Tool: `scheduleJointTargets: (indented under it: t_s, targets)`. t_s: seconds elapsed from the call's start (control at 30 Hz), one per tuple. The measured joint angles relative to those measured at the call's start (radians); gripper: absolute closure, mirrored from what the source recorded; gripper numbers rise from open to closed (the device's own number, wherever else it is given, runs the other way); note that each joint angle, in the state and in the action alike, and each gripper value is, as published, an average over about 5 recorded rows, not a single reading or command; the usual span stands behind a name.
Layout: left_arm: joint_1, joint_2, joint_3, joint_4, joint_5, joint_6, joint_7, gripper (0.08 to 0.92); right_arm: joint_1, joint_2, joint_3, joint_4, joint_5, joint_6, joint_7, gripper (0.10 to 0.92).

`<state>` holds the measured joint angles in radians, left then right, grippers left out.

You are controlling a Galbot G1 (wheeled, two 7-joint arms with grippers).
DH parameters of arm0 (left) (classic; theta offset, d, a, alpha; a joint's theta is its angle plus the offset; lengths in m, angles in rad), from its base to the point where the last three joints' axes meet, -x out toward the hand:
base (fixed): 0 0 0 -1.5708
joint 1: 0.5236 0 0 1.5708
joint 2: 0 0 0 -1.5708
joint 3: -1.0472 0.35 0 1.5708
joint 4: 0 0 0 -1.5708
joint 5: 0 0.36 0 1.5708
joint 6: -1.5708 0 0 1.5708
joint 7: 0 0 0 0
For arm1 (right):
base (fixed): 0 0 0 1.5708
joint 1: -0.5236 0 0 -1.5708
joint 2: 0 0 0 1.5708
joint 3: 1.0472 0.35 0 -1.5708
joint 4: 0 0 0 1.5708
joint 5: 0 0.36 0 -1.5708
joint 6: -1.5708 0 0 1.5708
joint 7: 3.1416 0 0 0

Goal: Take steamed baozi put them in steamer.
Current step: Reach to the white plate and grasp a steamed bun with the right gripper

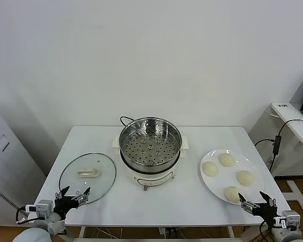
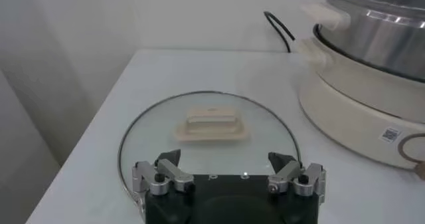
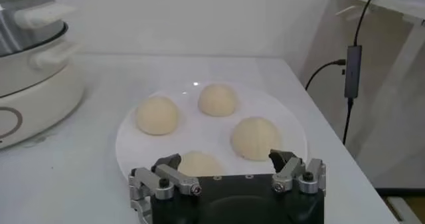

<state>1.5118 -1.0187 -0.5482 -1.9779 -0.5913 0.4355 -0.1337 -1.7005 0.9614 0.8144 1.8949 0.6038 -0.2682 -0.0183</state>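
Observation:
Several cream-white steamed baozi point(image 1: 210, 168) point(image 3: 157, 115) lie on a flat white plate point(image 1: 256, 167) point(image 3: 285, 125) at the table's right. The steamer point(image 1: 150, 147) point(image 2: 375, 19), a shiny steel pot with a perforated tray on a white base, stands empty at the table's middle. My right gripper point(image 1: 254, 201) point(image 3: 226, 165) hangs open at the front edge, just before the nearest baozi point(image 1: 233, 193) point(image 3: 199, 163), holding nothing. Open and empty too, my left gripper point(image 1: 72, 194) point(image 2: 224, 165) waits at the front left, by the lid's near rim.
A round glass lid point(image 1: 87, 176) point(image 2: 209, 135) with a cream handle lies flat left of the steamer. A black cord point(image 1: 125, 120) runs behind the pot. Right of the table stands a white shelf point(image 1: 293, 118) with a hanging cable and adapter point(image 3: 352, 62).

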Motion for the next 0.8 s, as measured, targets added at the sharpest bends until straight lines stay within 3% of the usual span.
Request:
scheduleJointTargets:
  t_s: [0.37, 0.8]
  targets:
    - [0.0, 0.003, 0.0, 0.0, -0.004, 0.001, 0.001, 0.177, 0.031, -0.022, 0.024, -0.02, -0.087, 0.006, -0.032, 0.203]
    - [-0.005, 0.004, -0.004, -0.011, 0.004, 0.014, 0.002, 0.177, 0.24, -0.122, -0.009, -0.157, -0.591, 0.187, -0.146, 0.203]
